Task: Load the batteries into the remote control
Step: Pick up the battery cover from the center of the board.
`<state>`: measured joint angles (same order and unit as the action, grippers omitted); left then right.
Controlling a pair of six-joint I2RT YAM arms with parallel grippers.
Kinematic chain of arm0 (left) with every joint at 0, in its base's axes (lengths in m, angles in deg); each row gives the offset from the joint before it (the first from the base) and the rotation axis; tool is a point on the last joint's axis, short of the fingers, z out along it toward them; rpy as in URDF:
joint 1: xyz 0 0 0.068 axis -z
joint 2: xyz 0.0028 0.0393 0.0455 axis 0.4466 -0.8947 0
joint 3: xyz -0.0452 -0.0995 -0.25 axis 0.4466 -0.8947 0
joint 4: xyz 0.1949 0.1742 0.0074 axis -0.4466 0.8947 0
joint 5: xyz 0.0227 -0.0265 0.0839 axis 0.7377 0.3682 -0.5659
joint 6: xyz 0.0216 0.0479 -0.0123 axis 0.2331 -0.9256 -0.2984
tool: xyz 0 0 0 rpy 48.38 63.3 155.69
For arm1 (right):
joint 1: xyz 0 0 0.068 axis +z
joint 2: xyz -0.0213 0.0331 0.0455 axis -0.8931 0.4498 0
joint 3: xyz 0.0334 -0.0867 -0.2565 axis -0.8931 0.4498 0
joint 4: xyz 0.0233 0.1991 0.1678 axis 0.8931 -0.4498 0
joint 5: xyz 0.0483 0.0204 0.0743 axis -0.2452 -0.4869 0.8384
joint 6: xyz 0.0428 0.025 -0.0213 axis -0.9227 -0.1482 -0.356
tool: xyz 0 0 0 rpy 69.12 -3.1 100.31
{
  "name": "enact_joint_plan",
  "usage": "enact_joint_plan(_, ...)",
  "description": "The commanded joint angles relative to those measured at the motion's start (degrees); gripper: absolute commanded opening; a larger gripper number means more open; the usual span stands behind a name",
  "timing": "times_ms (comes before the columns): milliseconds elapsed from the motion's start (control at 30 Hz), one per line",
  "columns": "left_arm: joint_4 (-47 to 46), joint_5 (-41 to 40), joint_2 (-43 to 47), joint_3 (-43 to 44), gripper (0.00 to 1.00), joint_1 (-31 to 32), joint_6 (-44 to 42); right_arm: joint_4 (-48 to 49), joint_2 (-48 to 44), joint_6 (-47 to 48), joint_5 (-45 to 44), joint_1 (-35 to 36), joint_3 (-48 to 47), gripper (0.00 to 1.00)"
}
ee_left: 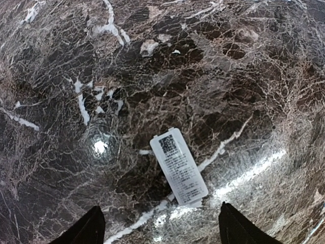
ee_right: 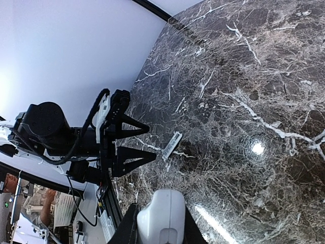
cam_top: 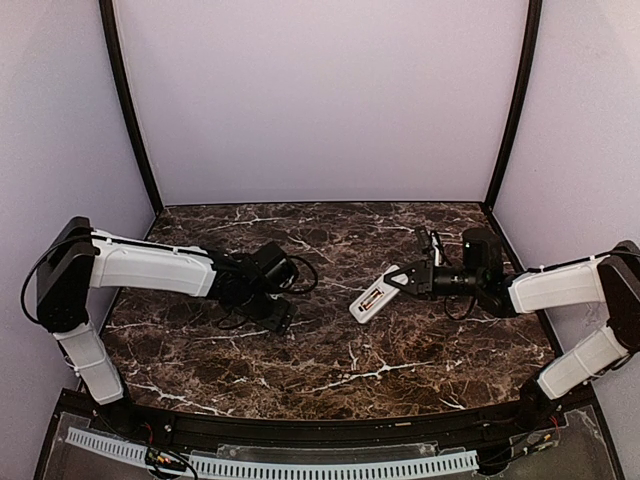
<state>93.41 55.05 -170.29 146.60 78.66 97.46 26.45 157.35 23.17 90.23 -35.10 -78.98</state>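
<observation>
We pinch one end of the remote control (cam_top: 376,298), likely light, stiff and slick, in our right fingers (ee_right: 127,230); left fingers (ee_left: 87,230) gape empty.

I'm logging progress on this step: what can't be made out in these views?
- Print on the batteries inside the remote control: top view, too small.
- Remote's body: right wrist view, cut off by the bottom edge and right gripper.
- Print on the flat white piece: left wrist view, blurred.
- That piece: top view, hidden by left gripper.
</observation>
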Motion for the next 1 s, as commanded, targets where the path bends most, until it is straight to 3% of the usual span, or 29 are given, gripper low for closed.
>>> enact_joint_plan(0, 0.6, 0.7, -1.5, 1.7, 0.76, -0.4, 2.7, 1.5, -1.3, 0.9, 1.1, -0.5, 0.3, 0.00)
enact_joint_plan(533, -0.6, 3.2, -8.4, 4.3, 0.55, -0.3, 3.2, 2.5, 0.5, 0.4, 1.8, -0.6, -0.5, 0.00)
enact_joint_plan(967, 3.0, 1.3, -8.4, 2.9, 0.36, -2.2, 4.5, 2.3, 0.4, 0.6, 2.1, -0.7, -1.0, 0.00)
